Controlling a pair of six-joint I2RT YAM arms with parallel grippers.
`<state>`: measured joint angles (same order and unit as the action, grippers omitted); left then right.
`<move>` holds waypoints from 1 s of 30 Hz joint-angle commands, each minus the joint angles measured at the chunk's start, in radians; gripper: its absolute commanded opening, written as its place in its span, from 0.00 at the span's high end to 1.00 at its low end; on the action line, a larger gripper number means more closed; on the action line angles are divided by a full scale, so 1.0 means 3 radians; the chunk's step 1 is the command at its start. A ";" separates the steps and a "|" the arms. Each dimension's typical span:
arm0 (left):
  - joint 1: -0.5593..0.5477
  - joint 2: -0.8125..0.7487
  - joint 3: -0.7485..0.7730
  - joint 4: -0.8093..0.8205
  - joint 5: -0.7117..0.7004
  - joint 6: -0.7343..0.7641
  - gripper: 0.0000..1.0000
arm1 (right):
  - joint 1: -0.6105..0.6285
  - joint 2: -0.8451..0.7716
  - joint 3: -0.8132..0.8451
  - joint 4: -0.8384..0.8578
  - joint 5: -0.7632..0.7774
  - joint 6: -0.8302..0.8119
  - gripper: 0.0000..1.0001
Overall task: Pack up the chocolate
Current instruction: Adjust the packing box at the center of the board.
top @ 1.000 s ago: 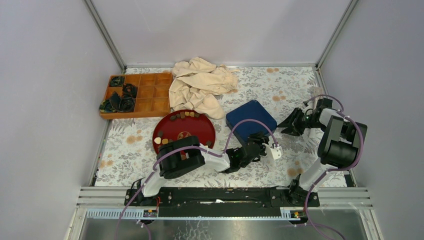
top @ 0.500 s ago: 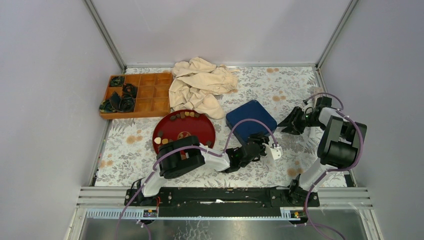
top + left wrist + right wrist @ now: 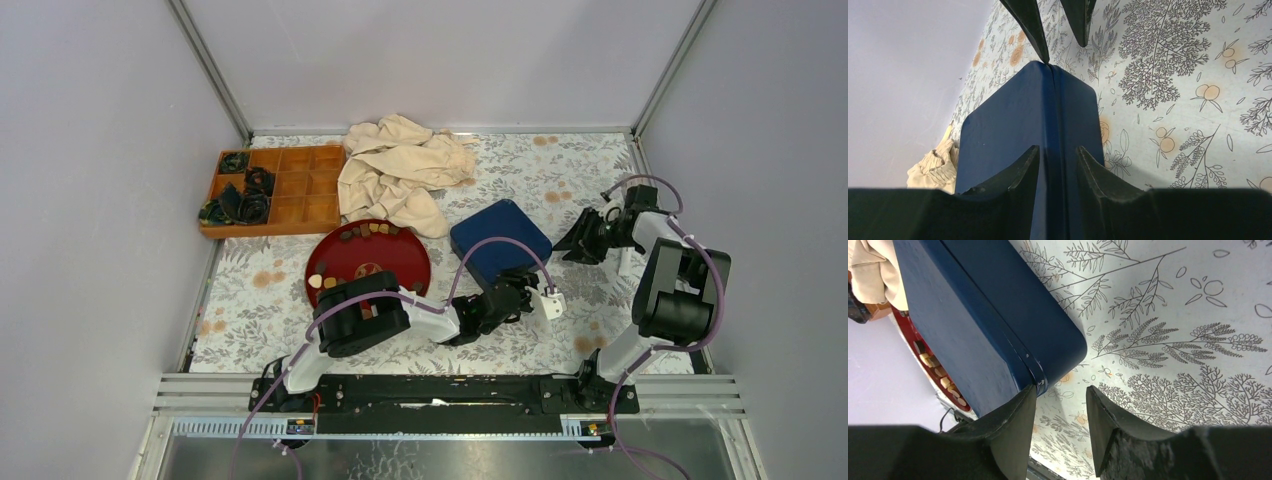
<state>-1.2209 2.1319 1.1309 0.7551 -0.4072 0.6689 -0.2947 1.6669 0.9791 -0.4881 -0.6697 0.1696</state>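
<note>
Both of my hands close in on a shut blue box in the middle of the flowered tabletop, and the packing itself has not begun, as far as I can judge. The chocolate, small dark brown, light brown and pale pieces, lies on the red plate, most of it along the far rim and a few at the left edge. None shows in the box, whose lid is down on its base, nor in the orange compartment tray at the far left. That tray holds only dark crinkled things in its left cells; I cannot tell what they are. A crumpled cream cloth lies behind the plate.

My left hand stands at the box's near corner, its fingers narrowly parted astride the seam between lid and base, clamping nothing that I can see. My right hand waits at the right corner, moderately open, with one finger just at the box's rounded edge and bare tabletop showing through the gap.

The chocolate sits to the left of the box, near my left forearm but behind that hand's reach line, and well apart from my right hand, with the box between. Opening the box looks like the step in hand — every piece remains to be moved.
</note>
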 commanded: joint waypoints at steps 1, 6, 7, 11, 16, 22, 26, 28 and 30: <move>0.0040 -0.0079 0.0029 0.0145 0.0036 -0.0064 0.61 | 0.0120 -0.0145 0.0157 0.0021 0.0165 -0.0054 0.51; 0.0058 -0.0095 0.0019 0.0134 0.0070 -0.0110 0.61 | 0.0196 -0.0056 0.0195 -0.0012 0.0305 -0.0082 0.51; 0.0061 -0.0095 0.0012 0.0133 0.0077 -0.0119 0.61 | 0.0203 -0.0039 0.0200 -0.0010 0.0333 -0.0089 0.51; 0.0083 -0.0106 0.0002 0.0127 0.0104 -0.0164 0.62 | 0.0249 -0.0008 0.0216 0.0007 0.0410 -0.0090 0.51; 0.0125 -0.0130 -0.0021 0.0116 0.0134 -0.0220 0.64 | 0.0308 -0.0008 0.0224 0.0026 0.0536 -0.0089 0.51; 0.0177 -0.0172 -0.0047 0.0080 0.0159 -0.0290 0.66 | 0.0352 0.0002 0.0229 0.0035 0.0608 -0.0113 0.52; 0.0189 -0.0184 -0.0045 0.0058 0.0160 -0.0315 0.69 | 0.0385 -0.0003 0.0229 0.0037 0.0654 -0.0128 0.52; 0.0194 -0.0187 -0.0040 0.0055 0.0152 -0.0313 0.70 | 0.0402 -0.0003 0.0234 0.0037 0.0687 -0.0139 0.52; 0.0194 -0.0188 -0.0031 0.0048 0.0137 -0.0291 0.71 | 0.0424 0.0001 0.0225 0.0037 0.0709 -0.0145 0.52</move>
<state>-1.1706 2.1174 1.1252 0.7414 -0.3634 0.5949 -0.1936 1.6661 1.0306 -0.4759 -0.5167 0.1532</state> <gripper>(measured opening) 0.300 0.486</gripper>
